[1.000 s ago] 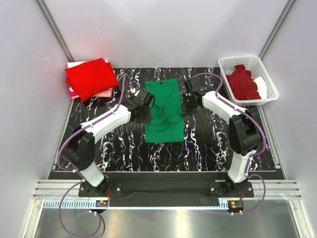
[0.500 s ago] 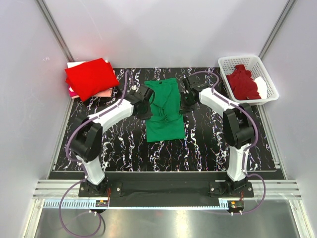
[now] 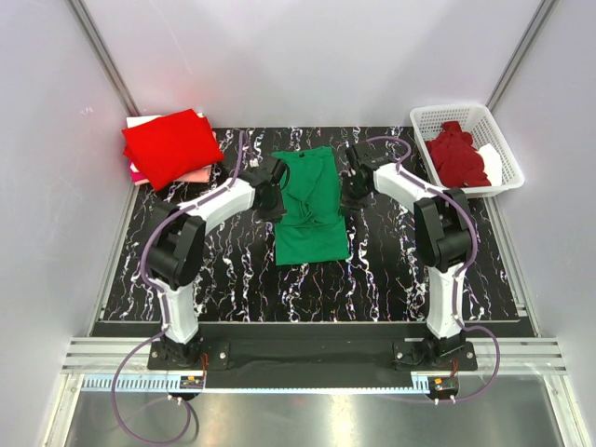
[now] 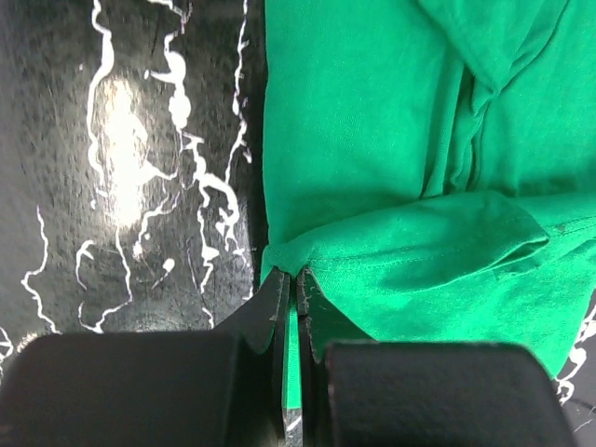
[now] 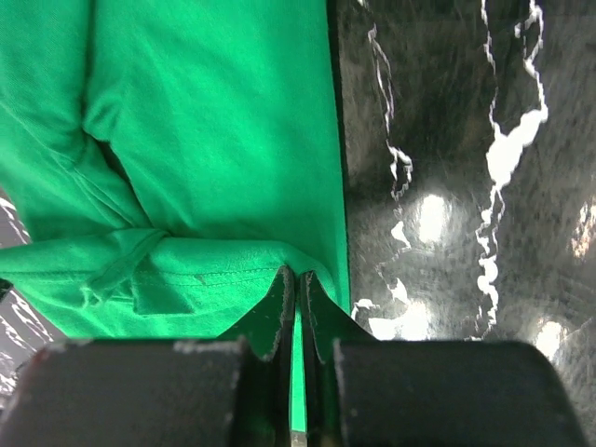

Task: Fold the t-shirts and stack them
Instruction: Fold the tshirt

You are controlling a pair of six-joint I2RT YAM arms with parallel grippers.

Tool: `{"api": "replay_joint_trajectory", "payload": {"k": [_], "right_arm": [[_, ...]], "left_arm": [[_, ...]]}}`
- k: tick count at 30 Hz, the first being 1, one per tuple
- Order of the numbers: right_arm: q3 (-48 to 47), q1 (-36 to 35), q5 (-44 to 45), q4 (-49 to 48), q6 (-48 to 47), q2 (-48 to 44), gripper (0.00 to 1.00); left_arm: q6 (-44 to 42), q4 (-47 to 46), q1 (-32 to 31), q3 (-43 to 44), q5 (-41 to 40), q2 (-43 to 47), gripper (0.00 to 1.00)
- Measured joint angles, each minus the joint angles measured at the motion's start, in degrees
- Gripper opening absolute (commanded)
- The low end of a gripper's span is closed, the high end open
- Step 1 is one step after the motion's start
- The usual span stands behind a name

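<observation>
Green tee [image 3: 310, 207]: lies mid-bench between the two arms, long axis running away from the bases. Sides are tucked in, so it reads as a narrow strip. A creased bunch crosses it approx. mid-length.
L grip: left jaws all but shut, pinching a stitched green edge at the tee's left side. Wrist view shows cloth nipped right at the tips.
R grip: right jaws likewise near-closed on a stitched edge at the tee's right side, level w/ the left pair.
Step in hand: judged to be the crosswise fold of the green tee. Both corners of one layer are held, and the fold is not yet laid flat.
Next move: you need both grippers opened to release the edge here, at the tee's middle. Keep the side edges lined up, and don't drag the bottom layer along the bench [image 3: 391, 270].
Risk: an uneven pull would skew the strip, and the mid bunch may get trapped under the fold. Smooth it if so.
Stack: red tee [image 3: 170, 146] sits folded at the far-left corner on top of pink and white pieces. Judged the destination for the green one.
Pending: maroon tee [image 3: 457, 156] lies crumpled in the white basket [image 3: 447, 109] far right, w/ white cloth beside it. Not yet folded.
Progress: judged partway through.
</observation>
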State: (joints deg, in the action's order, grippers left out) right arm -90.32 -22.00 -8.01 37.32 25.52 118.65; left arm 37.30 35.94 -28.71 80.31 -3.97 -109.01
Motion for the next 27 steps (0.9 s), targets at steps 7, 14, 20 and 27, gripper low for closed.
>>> {"api": "replay_joint_trajectory", "payload": {"k": [7,14,20,27], "right_arm": [[-10.27,1.42,-1.7,3.3,1.95,5.16,0.68],[-35.89,7.89,-5.64,10.25,5.51,15.61,0.83],[-26.51,12.07,-6.23,9.92,6.27,8.2,0.83],[4.92,10.56,-9.9,3.13,6.25,-10.4,0.79]], "left_arm": [[-2.64,3.91,2.62,13.09,2.95,-7.17,0.4],[-3.28,12.28,10.1,41.03,10.27,-22.18,0.56],[-2.86,13.66,14.05,32.52,11.32,-15.96,0.59],[-2.08,7.52,10.43,7.34,11.54,3.52,0.59]]}}
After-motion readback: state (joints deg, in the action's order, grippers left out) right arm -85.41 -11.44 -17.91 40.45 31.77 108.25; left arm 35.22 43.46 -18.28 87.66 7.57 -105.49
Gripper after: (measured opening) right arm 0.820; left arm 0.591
